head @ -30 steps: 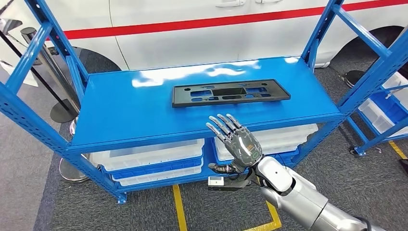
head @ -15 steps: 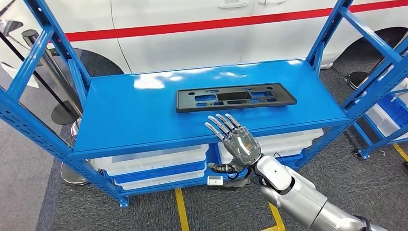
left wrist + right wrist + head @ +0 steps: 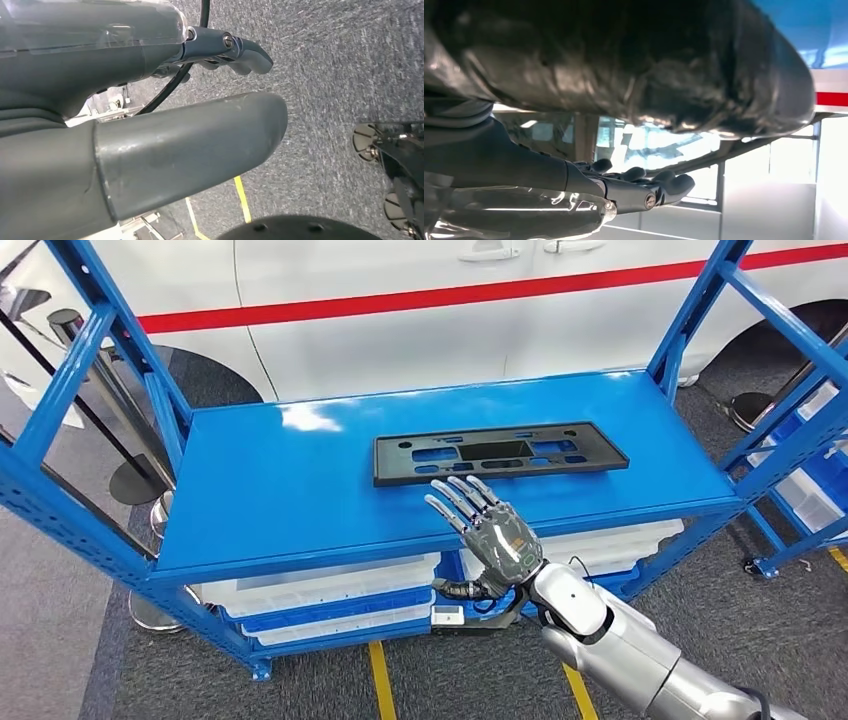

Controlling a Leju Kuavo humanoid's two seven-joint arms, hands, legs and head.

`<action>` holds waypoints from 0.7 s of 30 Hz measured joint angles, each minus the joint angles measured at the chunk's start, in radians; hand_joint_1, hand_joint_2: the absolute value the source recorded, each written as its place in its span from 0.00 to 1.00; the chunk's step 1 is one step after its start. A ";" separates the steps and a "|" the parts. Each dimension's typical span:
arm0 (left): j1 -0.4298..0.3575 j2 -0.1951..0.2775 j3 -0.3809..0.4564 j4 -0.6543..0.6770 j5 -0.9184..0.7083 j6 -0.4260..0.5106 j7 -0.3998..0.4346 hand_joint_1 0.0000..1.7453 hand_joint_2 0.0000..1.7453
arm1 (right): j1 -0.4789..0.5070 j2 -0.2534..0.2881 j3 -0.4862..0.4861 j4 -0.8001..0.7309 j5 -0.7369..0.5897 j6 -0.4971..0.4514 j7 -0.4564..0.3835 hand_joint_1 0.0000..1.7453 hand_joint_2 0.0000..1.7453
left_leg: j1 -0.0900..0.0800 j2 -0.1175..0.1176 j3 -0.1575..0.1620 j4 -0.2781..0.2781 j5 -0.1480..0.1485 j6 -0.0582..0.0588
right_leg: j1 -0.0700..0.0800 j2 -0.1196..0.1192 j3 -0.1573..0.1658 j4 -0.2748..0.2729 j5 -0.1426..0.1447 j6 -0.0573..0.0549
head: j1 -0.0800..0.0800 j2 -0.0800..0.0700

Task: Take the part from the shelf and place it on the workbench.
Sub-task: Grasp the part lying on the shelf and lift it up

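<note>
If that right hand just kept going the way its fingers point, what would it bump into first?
Most likely the black part on the blue shelf. The right hand is open, its fingertips just short of the part's near edge, though height above the shelf is unclear.

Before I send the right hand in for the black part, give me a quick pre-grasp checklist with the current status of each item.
1. Black part lying flat on the blue shelf, nothing on it: ok.
2. Right hand holds nothing, fingers apart: ok.
3. Right hand touching the part: not ok, it is short of the near edge.
4. Shelf between hand and part bare: ok.
5. Left hand holds nothing: ok.
6. Workbench location: cannot tell.
</note>
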 joint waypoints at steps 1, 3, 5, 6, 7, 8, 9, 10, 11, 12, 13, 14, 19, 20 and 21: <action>0.000 0.001 0.000 0.000 0.000 0.000 0.000 0.00 0.00 | 0.000 0.000 0.000 -0.001 0.000 0.000 0.000 0.00 0.00 | 0.001 0.001 0.003 0.000 -0.004 -0.006 | -0.003 0.001 0.005 -0.005 -0.001 -0.004 | 0.000 0.000; -0.001 0.002 0.000 0.001 0.000 0.000 0.000 0.00 0.00 | -0.001 0.000 -0.001 -0.002 -0.001 0.001 0.000 0.00 0.00 | 0.001 0.003 -0.009 0.039 -0.029 -0.018 | -0.009 0.000 0.020 -0.016 -0.002 -0.015 | 0.000 0.000; -0.002 0.002 0.000 0.002 0.000 0.000 0.000 0.00 0.00 | -0.002 0.000 0.000 -0.003 -0.004 0.003 0.000 0.00 0.00 | 0.005 0.003 -0.070 0.156 -0.079 -0.028 | -0.011 -0.002 0.032 -0.022 -0.008 -0.023 | -0.001 0.000; -0.001 0.002 0.000 0.002 0.000 0.000 0.000 0.00 0.00 | -0.001 0.000 0.000 -0.003 -0.005 0.005 0.000 0.00 0.00 | 0.008 0.003 -0.110 0.222 -0.100 -0.032 | -0.010 -0.003 0.035 -0.022 -0.012 -0.026 | -0.001 0.000; 0.000 0.002 0.000 0.002 0.000 0.000 0.000 0.00 0.00 | -0.001 0.000 0.000 -0.003 -0.006 0.007 0.000 0.00 0.00 | 0.010 0.003 -0.143 0.267 -0.106 -0.035 | -0.010 -0.004 0.039 -0.021 -0.016 -0.026 | -0.001 0.000; 0.002 0.002 0.000 0.002 0.000 0.000 0.000 0.00 0.00 | 0.000 0.000 0.000 -0.003 -0.006 0.008 0.000 0.00 0.00 | 0.011 0.003 -0.159 0.278 -0.091 -0.037 | -0.010 -0.003 0.044 -0.021 -0.021 -0.025 | -0.001 0.000; 0.003 0.002 0.000 0.002 0.000 0.000 0.000 0.00 0.00 | 0.000 0.000 0.001 -0.003 -0.007 0.009 0.000 0.00 0.00 | 0.013 0.004 -0.155 0.251 -0.058 -0.038 | -0.011 -0.002 0.051 -0.020 -0.026 -0.024 | -0.001 0.000; 0.004 0.002 0.000 0.002 0.000 0.000 0.000 0.00 0.00 | 0.001 0.000 0.001 -0.003 -0.008 0.010 0.000 0.00 0.00 | 0.014 0.004 -0.135 0.191 -0.011 -0.038 | -0.012 -0.001 0.058 -0.019 -0.032 -0.021 | -0.001 0.000; 0.005 0.002 0.000 0.002 0.000 0.000 0.000 0.00 0.00 | 0.000 0.000 0.001 -0.003 -0.010 0.012 0.000 0.00 0.00 | 0.014 0.004 -0.110 0.126 0.025 -0.036 | -0.012 -0.001 0.064 -0.016 -0.039 -0.017 | -0.001 0.000; 0.005 0.003 0.000 0.002 -0.001 -0.001 0.000 0.00 0.00 | 0.000 0.000 0.001 -0.003 -0.012 0.014 0.000 0.00 0.00 | 0.013 0.004 -0.087 0.069 0.049 -0.032 | -0.011 0.000 0.066 -0.013 -0.046 -0.011 | -0.001 0.000; 0.004 0.003 0.000 0.002 -0.001 -0.001 0.000 0.00 0.00 | -0.001 0.000 0.001 -0.003 -0.014 0.017 0.000 0.00 0.00 | 0.011 0.004 -0.073 0.033 0.058 -0.027 | -0.009 0.000 0.067 -0.010 -0.051 -0.005 | 0.000 0.000; 0.003 0.003 0.000 0.002 -0.002 -0.002 -0.001 0.00 0.00 | -0.002 0.000 0.001 -0.004 -0.016 0.019 -0.001 0.00 0.00 | 0.009 0.003 -0.068 0.021 0.053 -0.021 | -0.008 0.000 0.065 -0.009 -0.054 0.001 | 0.000 0.000; 0.000 0.003 0.000 0.002 -0.005 -0.005 -0.002 0.00 0.00 | -0.013 0.000 0.000 -0.005 -0.028 0.034 -0.010 0.00 0.00 | 0.012 0.003 -0.051 0.002 0.047 0.012 | -0.013 0.000 0.033 0.068 -0.099 0.025 | 0.000 0.000; -0.001 0.003 0.000 0.002 -0.005 -0.005 -0.002 0.00 0.00 | -0.015 0.000 0.000 -0.005 -0.032 0.038 -0.012 0.00 0.00 | 0.011 0.003 -0.048 0.002 0.045 0.016 | -0.013 0.000 -0.001 0.131 -0.124 0.027 | 0.000 0.000; -0.003 0.003 0.000 0.002 -0.005 -0.005 -0.002 0.00 0.00 | -0.016 0.000 0.000 -0.004 -0.035 0.041 -0.014 0.00 0.00 | 0.010 0.003 -0.047 0.002 0.042 0.019 | -0.014 0.000 -0.041 0.199 -0.147 0.029 | 0.000 0.000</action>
